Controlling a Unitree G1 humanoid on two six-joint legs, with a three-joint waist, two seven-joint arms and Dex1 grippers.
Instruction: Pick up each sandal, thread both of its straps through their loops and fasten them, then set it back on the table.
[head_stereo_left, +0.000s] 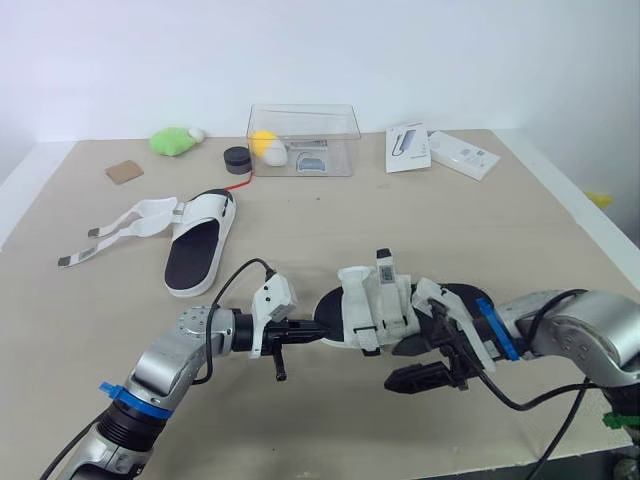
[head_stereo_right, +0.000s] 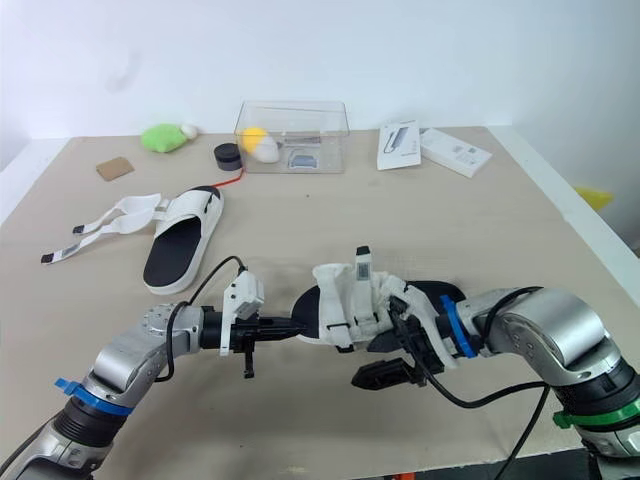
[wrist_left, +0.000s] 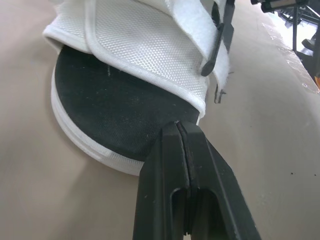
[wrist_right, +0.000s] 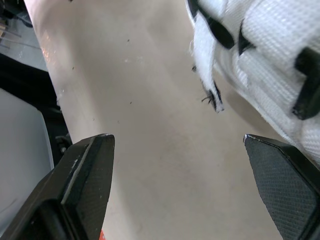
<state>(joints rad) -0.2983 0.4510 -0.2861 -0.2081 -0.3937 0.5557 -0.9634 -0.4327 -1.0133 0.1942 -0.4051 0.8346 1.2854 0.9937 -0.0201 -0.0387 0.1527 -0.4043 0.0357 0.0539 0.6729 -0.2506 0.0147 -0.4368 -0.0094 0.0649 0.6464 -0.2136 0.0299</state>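
Note:
A white sandal (head_stereo_left: 375, 300) with a black insole lies at the front middle of the table (head_stereo_left: 420, 220), its two white straps folded across the upper. My left gripper (head_stereo_left: 305, 331) is shut, and its tip (wrist_left: 178, 128) touches the toe rim of that sandal (wrist_left: 130, 55). My right gripper (head_stereo_left: 416, 362) is open just off the sandal's near side, with bare table between its fingers (wrist_right: 92, 165); the strap ends (wrist_right: 270, 45) hang beside them. A second sandal (head_stereo_left: 195, 250) lies at the back left with its straps (head_stereo_left: 110, 230) loose and spread out.
At the back stands a clear plastic box (head_stereo_left: 303, 140) holding a yellow ball (head_stereo_left: 263, 145). Near it are a green plush (head_stereo_left: 172, 140), a black round tin (head_stereo_left: 237, 158), a brown square (head_stereo_left: 124, 172) and two white packets (head_stereo_left: 408, 148) (head_stereo_left: 463, 155).

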